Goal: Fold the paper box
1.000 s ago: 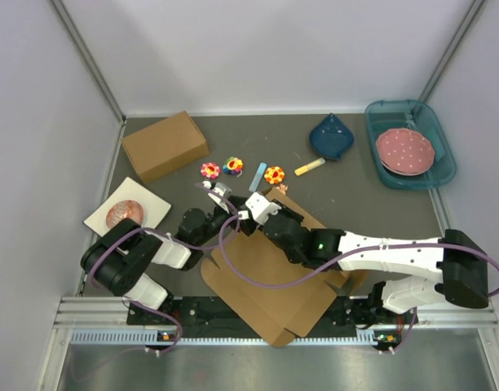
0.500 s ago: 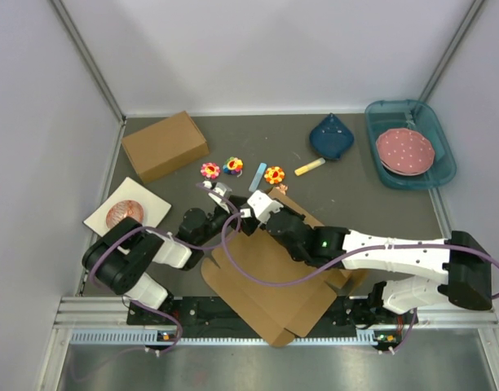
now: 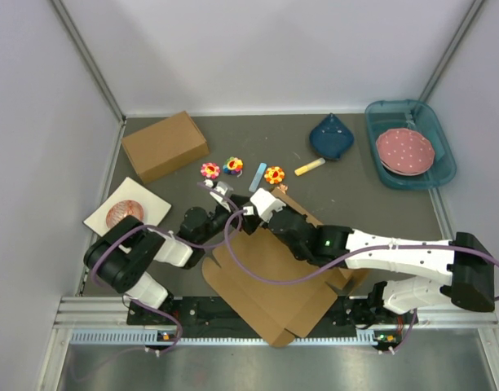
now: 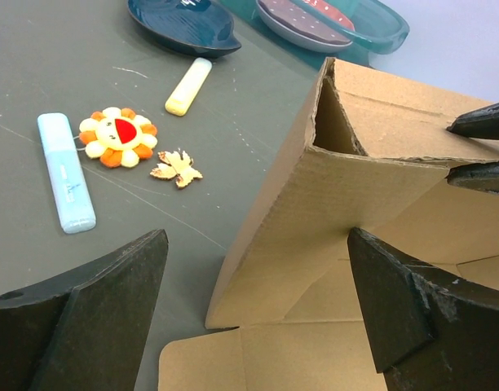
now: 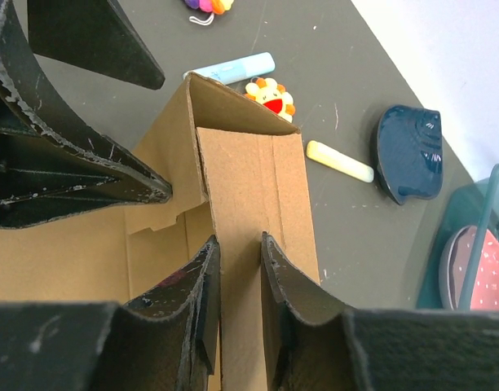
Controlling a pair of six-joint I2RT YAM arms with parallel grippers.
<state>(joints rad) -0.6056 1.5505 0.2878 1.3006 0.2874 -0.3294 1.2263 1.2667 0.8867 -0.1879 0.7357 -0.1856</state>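
The paper box (image 3: 266,285) is a brown die-cut sheet lying flat between the arms, with its far side wall (image 4: 331,195) folded upright. My right gripper (image 5: 240,240) reaches over that raised wall (image 5: 249,179). Its jaws stand narrowly apart, with a strip of cardboard showing in the gap between them. My left gripper (image 4: 258,236) is wide open around the wall's near corner and touches nothing. From above, the two grippers meet at the sheet's far left corner, the left gripper (image 3: 225,204) beside the right gripper (image 3: 251,217).
A chunkier cardboard box (image 3: 165,145) stands at the back left. Flower toys (image 3: 210,170) (image 3: 274,174), a blue marker (image 3: 258,176) and a yellow stick (image 3: 309,167) lie just beyond the sheet. There is a dark blue dish (image 3: 331,138). A teal tray (image 3: 445,167) holds a pink plate (image 3: 404,149).
The right jaws have narrowed around the raised wall. The right wrist has edged slightly to the right. The left arm holds still with its jaws wide.
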